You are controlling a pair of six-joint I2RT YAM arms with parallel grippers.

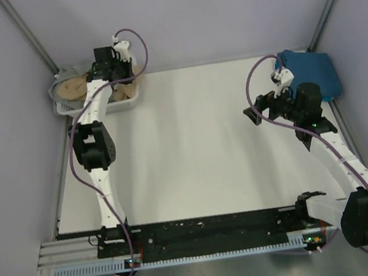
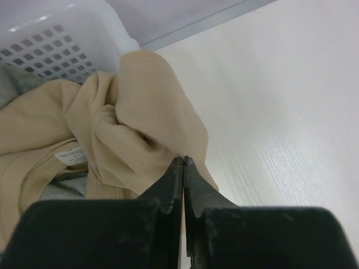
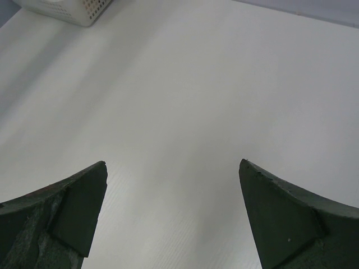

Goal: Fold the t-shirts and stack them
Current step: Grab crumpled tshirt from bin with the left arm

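- The left gripper (image 2: pixel 183 162) is closed tight, its 2 fingers pressed flat together. The tips sit on the lower edge of the tan t-shirt (image 2: pixel 140 112) and seem to pinch a thin fold of it.
- That shirt is crumpled, so it has no clear long axis. It spills out of the white basket (image 2: pixel 61 33) over the rim and down toward the desk (image 1: pixel 192 150), with a white label showing among the folds.
- A grey-green t-shirt (image 2: pixel 17 84) lies under it in the basket, mostly hidden.
- The right gripper (image 3: pixel 173 162) hangs wide open over bare desk and holds nothing.
- Just beyond the right arm, at the far right corner of the desk, lies the teal-blue t-shirt (image 1: pixel 312 72). It is a flat, compact, nearly square packet, partly hidden by the arm.
- Progress, as a judgement: 1 of 3 shirts looks folded and placed. The other 2 are not yet spread, folded or stacked.
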